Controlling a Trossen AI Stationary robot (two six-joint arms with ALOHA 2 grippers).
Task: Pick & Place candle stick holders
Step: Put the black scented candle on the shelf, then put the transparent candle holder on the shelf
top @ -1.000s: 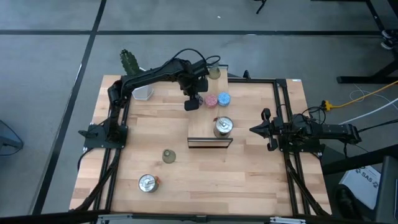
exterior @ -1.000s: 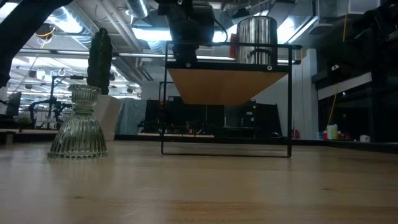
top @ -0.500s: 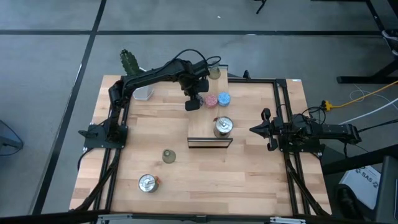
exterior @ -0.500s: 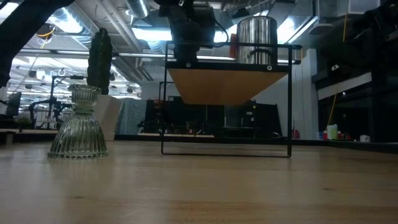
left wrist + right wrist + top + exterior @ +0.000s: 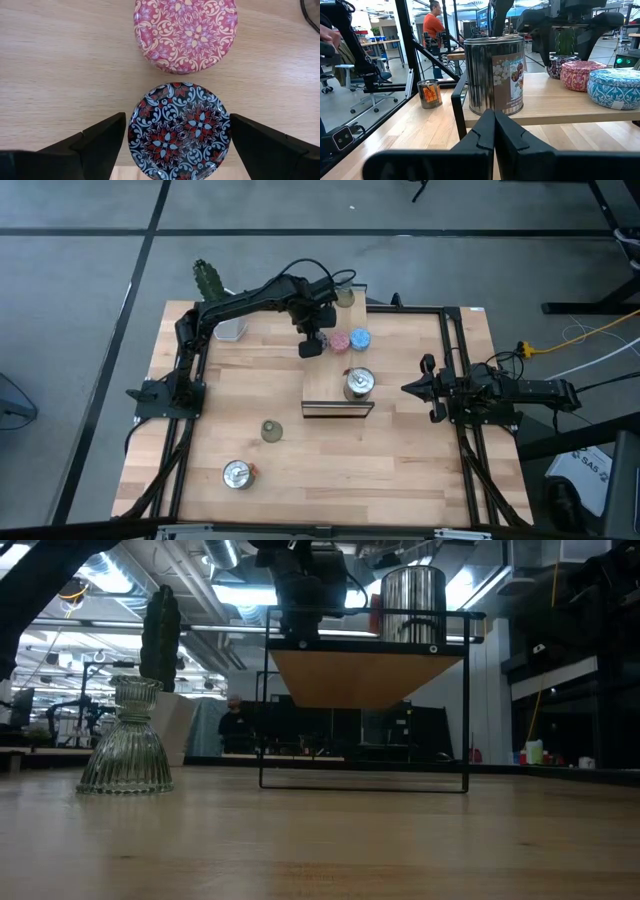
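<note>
1. So, the job looks a little past halfway: five candle stick holders sit on the raised wooden board [image 5: 325, 395] on its black frame, in the middle of the table [image 5: 420, 470].
2. On the board are the pink holder [image 5: 339, 340], the blue holder [image 5: 360, 338], the purple holder [image 5: 179, 132], the tall silver holder [image 5: 358, 383], and the far olive holder [image 5: 345, 297] at the board's far end.
3. The left tool [image 5: 312, 345] hangs directly over the purple holder. Its fingers [image 5: 100, 145] are spread wide, one on each side of the lid, and they grip nothing. The holder rests on the board just beside the pink one.
4. I judge this holder to be placed, with the tool only needing to lift clear.
5. Two holders are left on the bare table: the near olive holder [image 5: 270, 430] and the low silver holder [image 5: 237, 473], well apart from the board.
6. An eighth holder shows in no view, so I cannot say where it is.
7. The right tool [image 5: 494, 117] waits at the table's right side, fingers pressed together and empty, pointing at the tall silver holder.
</note>
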